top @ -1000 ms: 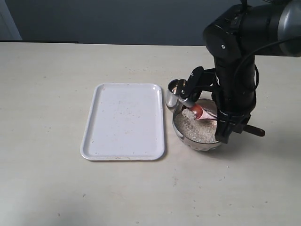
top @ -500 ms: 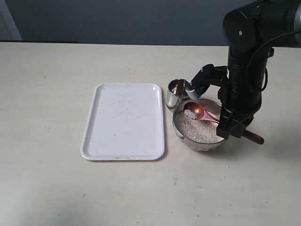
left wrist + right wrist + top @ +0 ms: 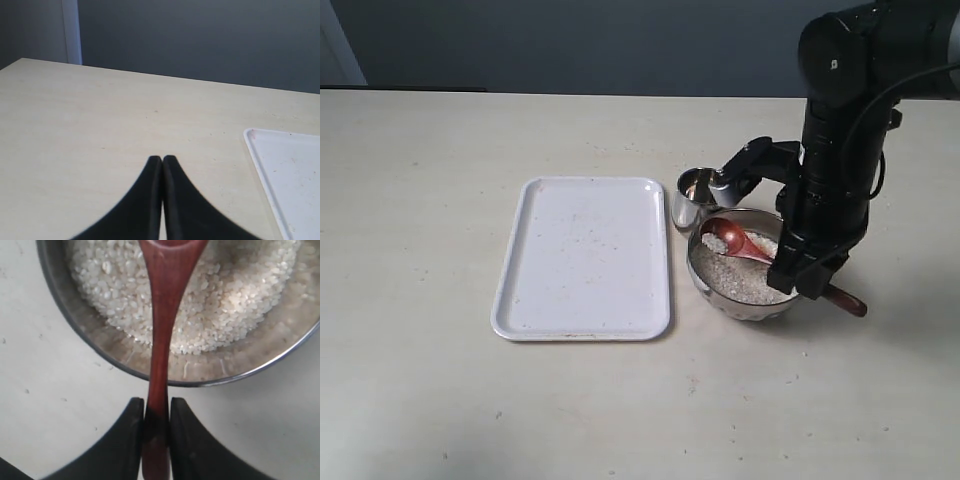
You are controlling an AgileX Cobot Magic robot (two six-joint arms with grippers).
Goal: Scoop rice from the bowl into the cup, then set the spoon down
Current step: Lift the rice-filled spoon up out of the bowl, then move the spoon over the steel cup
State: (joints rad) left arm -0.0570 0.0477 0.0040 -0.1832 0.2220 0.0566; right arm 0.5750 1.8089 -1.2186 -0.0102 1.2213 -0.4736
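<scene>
The steel bowl (image 3: 705,275) sits right of the tray and holds white rice (image 3: 732,278). The small steel cup (image 3: 688,195) stands just behind the bowl's left side. My right gripper (image 3: 807,278) is shut on the handle of the reddish-brown wooden spoon (image 3: 745,246), whose scoop carries a little rice above the bowl's left part. In the right wrist view the spoon (image 3: 162,325) runs from my right gripper (image 3: 156,407) out over the bowl (image 3: 95,352) and its rice (image 3: 220,300). My left gripper (image 3: 162,161) is shut on nothing, above bare table.
A white tray (image 3: 585,255) lies left of the bowl and cup; its corner (image 3: 285,175) shows in the left wrist view. The right arm (image 3: 835,150) rises over the bowl's right side. The pale table (image 3: 420,200) extends all round.
The spoon has lifted out of the rice and shifted left toward the cup with a small heap of grains. The right arm has turned slightly.
</scene>
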